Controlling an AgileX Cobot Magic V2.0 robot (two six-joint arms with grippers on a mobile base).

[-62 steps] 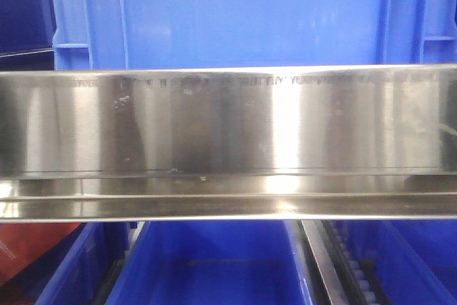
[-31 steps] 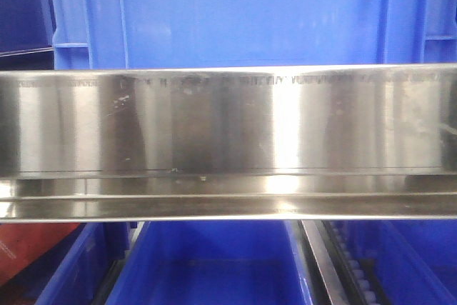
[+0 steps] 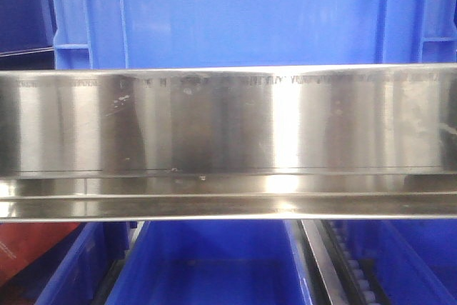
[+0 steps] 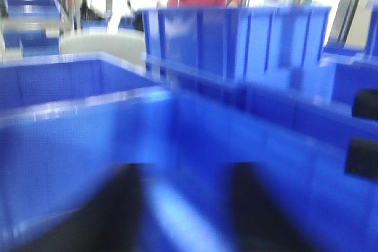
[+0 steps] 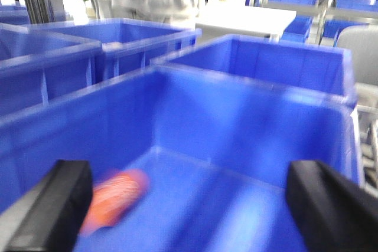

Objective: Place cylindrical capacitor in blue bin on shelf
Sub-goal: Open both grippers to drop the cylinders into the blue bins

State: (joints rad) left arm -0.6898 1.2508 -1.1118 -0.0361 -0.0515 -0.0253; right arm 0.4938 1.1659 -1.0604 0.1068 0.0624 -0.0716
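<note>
1. On the left, the left tool [image 4: 189, 205] hangs over a blue crate [image 4: 71, 146]. The wrist picture is smeared only around the fingers, so this arm does not look to be moving fast. I see 2 dark fingers [image 4: 121, 205] with a pale streak between them. I cannot tell if the tool is wide, narrow or holding anything.
2. In the middle, the front camera shows the shiny rail of the shelf [image 3: 228, 126], with an upper bin [image 3: 235, 12] above it. It looks the same as 1 second ago, so the base is standing still and only the arms are working.
3. On the right, the right tool [image 5: 189, 205] is spread wide and holds nothing. It hangs over a blue bin [image 5: 236, 122].
4. An orange tube shape, likely the cylindrical capacitor [image 5: 115, 198], lies on that bin's floor near the left finger. I cannot tell if this bin sits on the shelf, so the job may or may not be done.
</note>
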